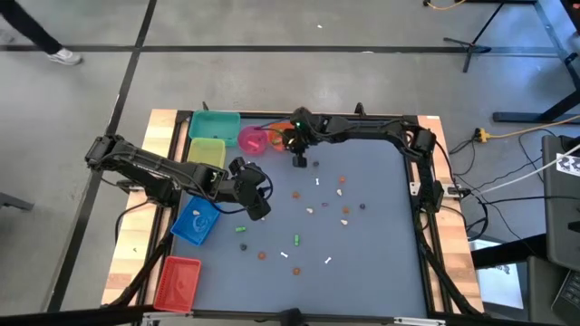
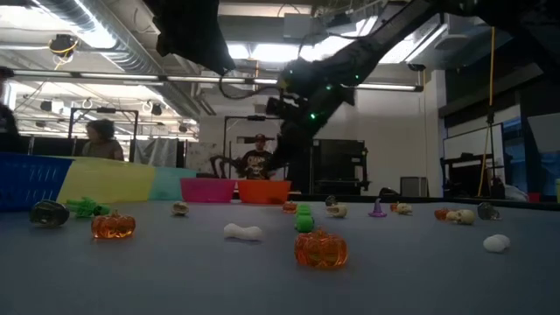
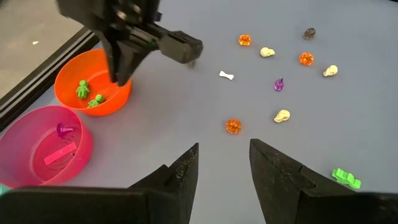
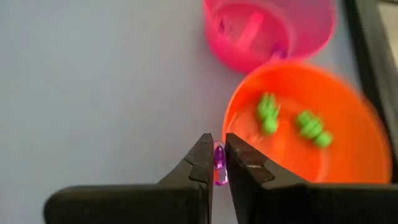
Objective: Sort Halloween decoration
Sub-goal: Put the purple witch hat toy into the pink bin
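Right pincer [image 4: 218, 163] clamps a purple trinket [image 4: 219, 159] beside the orange bowl [image 4: 336, 112]; left pincer [image 3: 224, 163] hangs apart above the table [image 3: 186, 124].

The grey table [image 1: 381, 244] carries scattered trinkets [image 1: 317, 213], coloured bins [image 1: 195, 222] along its left edge, and two bowls [image 1: 254, 139].

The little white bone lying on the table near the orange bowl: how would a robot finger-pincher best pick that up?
Probably by its thin middle shaft. The white bone lies flat on the grey table with knobbed ends, clear of other trinkets. Coming straight down from above, fingers across the shaft, looks best; the knobs would help stop it sliding out. The left gripper is open and free.
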### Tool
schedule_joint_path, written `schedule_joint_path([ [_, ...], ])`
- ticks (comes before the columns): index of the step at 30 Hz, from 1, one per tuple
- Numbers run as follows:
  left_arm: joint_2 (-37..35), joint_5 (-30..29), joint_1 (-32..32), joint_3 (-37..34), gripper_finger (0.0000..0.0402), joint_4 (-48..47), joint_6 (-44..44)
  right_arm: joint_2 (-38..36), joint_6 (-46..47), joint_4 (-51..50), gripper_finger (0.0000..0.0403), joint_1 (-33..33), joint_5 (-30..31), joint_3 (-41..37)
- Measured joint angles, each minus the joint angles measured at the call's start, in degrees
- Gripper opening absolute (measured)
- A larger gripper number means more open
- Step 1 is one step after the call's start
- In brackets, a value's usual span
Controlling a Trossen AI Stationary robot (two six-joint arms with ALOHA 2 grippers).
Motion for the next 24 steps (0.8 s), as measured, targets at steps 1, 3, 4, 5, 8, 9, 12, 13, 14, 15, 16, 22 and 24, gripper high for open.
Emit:
schedule_joint_path([
  [1,0.0,-0.02,0.0,0.0,0.0128,0.0,0.0,0.0,-0.01,0.0,0.0033,0.23,-0.53,0.76],
  [3,0.0,0.0,0.02,0.0,0.0128,0.0,0.0,0.0,-0.01,0.7,0.0033,0.65,-0.94,2.07],
  [4,0.0,0.0,0.01,0.0,0.0128,0.0,0.0,0.0,-0.01,1.59,0.0033,1.08,-1.14,2.65],
  [5,0.0,0.0,0.0,0.0,0.0128,0.0,0.1,-0.01,-0.04,2.43,0.0033,1.36,-1.28,3.17],
  [8,0.0,0.02,0.0,0.0,0.0128,0.0,0.95,-0.02,-0.19,5.24,0.0033,1.87,-1.37,4.17],
  [9,0.0,0.06,0.02,0.0,0.0128,0.0,1.55,-0.02,-0.17,6.23,0.0033,2.08,-1.38,4.25],
  [12,0.0,1.09,-0.14,0.0,0.0128,0.0,2.08,-0.02,-0.17,9.37,0.0033,2.48,-1.42,4.25],
  [13,-0.01,1.96,-0.15,0.0,0.0128,0.0,2.11,-0.02,-0.17,10.52,0.0033,2.48,-1.61,4.25],
  [14,-0.07,3.1,-0.15,0.0,0.0128,0.0,2.25,0.03,-0.17,11.99,0.0033,2.5,-1.7,4.25],
  [15,-0.15,4.54,-0.15,0.0,0.0128,0.0,2.39,0.29,-0.15,13.8,0.0033,2.68,-1.78,4.27],
  [16,-0.17,6.01,-0.15,0.0,0.0128,0.04,2.45,0.47,-0.13,15.26,0.0033,2.77,-1.86,4.3],
  [22,-0.59,11.07,-0.17,0.02,0.0128,0.47,1.84,1.4,0.64,21.24,0.0033,2.76,-2.55,4.32],
  [24,-0.59,11.08,-0.15,0.02,0.0128,0.48,1.86,2.07,0.87,24.42,0.0033,2.76,-2.72,4.3],
])
